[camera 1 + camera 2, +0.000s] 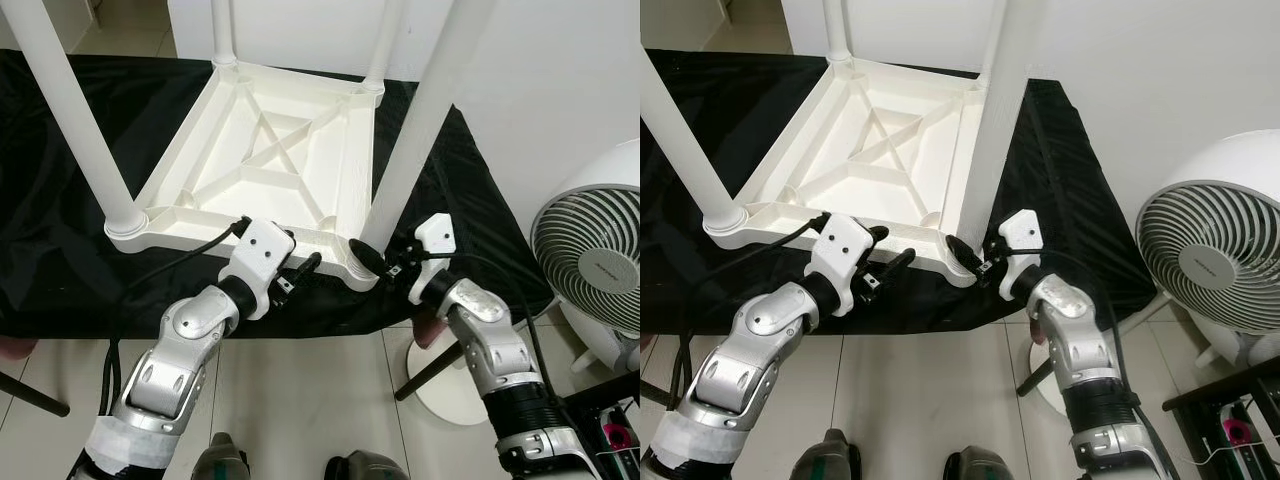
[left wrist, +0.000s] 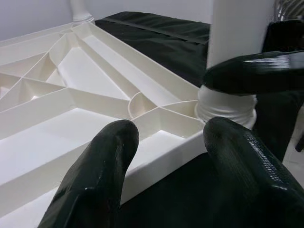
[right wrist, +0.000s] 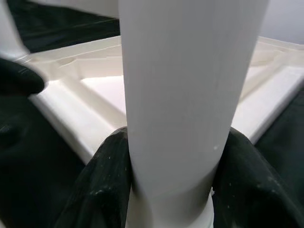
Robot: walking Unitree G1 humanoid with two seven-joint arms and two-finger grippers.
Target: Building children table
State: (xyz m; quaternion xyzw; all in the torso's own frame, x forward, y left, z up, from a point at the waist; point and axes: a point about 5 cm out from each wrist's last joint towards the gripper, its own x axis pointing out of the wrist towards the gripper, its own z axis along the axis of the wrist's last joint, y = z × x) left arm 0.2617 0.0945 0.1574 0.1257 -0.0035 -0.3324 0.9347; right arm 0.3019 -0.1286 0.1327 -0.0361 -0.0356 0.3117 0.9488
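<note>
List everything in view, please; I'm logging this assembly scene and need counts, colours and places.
White plastic tabletop: one, upside down on the black cloth, ribbed underside up.
White round table legs: four, upright, one at each corner.
Black cloth: one, spread on a raised worktop under the table.
White round fan: one, at the right by the wall.
Left gripper: black fingers open, at the tabletop's near edge.
Right gripper: black fingers closed around the base of the near right leg.

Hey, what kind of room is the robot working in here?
Probably a home room: a tiled floor, a white wall and a standing fan beside the upturned table on black cloth.
</note>
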